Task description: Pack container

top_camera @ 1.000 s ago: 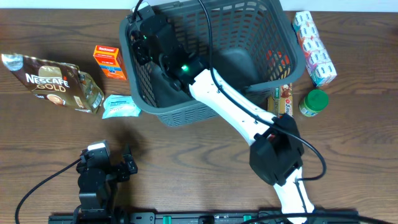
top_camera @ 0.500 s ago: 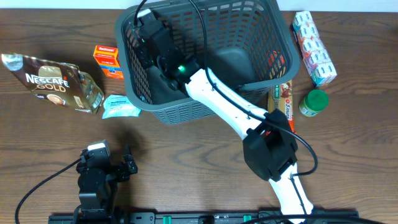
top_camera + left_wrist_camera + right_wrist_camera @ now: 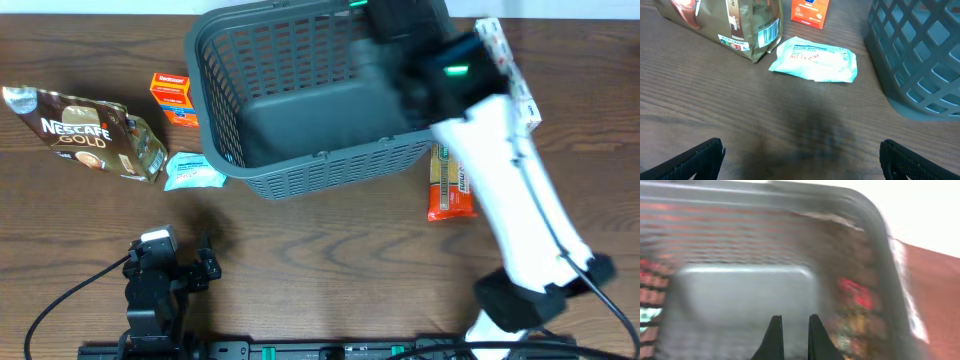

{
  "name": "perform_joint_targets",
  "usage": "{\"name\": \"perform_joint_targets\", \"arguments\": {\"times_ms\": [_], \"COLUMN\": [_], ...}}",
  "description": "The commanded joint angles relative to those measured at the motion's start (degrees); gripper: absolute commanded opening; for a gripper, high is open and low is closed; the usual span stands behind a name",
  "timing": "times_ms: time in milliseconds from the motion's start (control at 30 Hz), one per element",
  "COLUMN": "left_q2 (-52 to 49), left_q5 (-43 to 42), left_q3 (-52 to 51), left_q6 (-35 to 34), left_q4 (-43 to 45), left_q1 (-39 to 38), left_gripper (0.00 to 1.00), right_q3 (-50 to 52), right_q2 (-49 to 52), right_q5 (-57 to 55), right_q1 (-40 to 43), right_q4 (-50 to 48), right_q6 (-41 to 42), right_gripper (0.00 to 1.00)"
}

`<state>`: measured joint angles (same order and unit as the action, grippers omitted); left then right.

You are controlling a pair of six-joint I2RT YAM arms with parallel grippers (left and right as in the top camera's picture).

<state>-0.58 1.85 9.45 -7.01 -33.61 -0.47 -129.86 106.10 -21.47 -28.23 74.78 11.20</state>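
Overhead light is even and fairly bright; the white right arm (image 3: pixel 510 170), frame right, smears with motion blur. The left wrist view is sharp, with a soft shadow low centre on the brown wooden table (image 3: pixel 715 100). The right wrist view heavily blurs the large dark grey slatted plastic basket (image 3: pixel 740 295), with white glare blown out upper right.

Dark brown wooden desk (image 3: pixel 330 260): matt, with fine visible grain. Dark grey slatted plastic basket (image 3: pixel 310 175), upper centre: smooth moulding, dull sheen on its solid floor. Brown foil coffee pouch (image 3: pixel 75 135), upper left: glossy, creased. Small orange cardboard box (image 3: pixel 172 98): smooth printed card. Pale blue plastic sachet (image 3: pixel 194 171): crinkled, slightly shiny film.
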Motion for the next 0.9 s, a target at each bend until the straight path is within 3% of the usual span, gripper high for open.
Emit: {"name": "perform_joint_targets", "arguments": {"times_ms": [0,300,600,867], "left_q2": [0.35,0.35,0.35,0.35], "left_q5": [0.07,0.07,0.07,0.07], "left_q3": [-0.72,-0.72,-0.72,-0.72], "left_q6": [0.98,0.96,0.98,0.98], "left_q4": [0.07,0.07,0.07,0.09], "left_q1": [0.28,0.28,0.28,0.28], "left_gripper": [0.98,0.98,0.99,0.99], "right_q3": [0.76,1.62,11.37,12.79], "right_q2": [2.12,2.16,2.29,2.21], "right_q5": [1.84,5.92,11.87,11.82], "right_q1": [3.96,9.99,11.5,11.82], "right_q4": [4.61,10.75,4.13,8.83], "right_q6": [2.71,0.46,-2.27,-1.09], "right_gripper": [0.01,0.01,0.01,0.01]}}
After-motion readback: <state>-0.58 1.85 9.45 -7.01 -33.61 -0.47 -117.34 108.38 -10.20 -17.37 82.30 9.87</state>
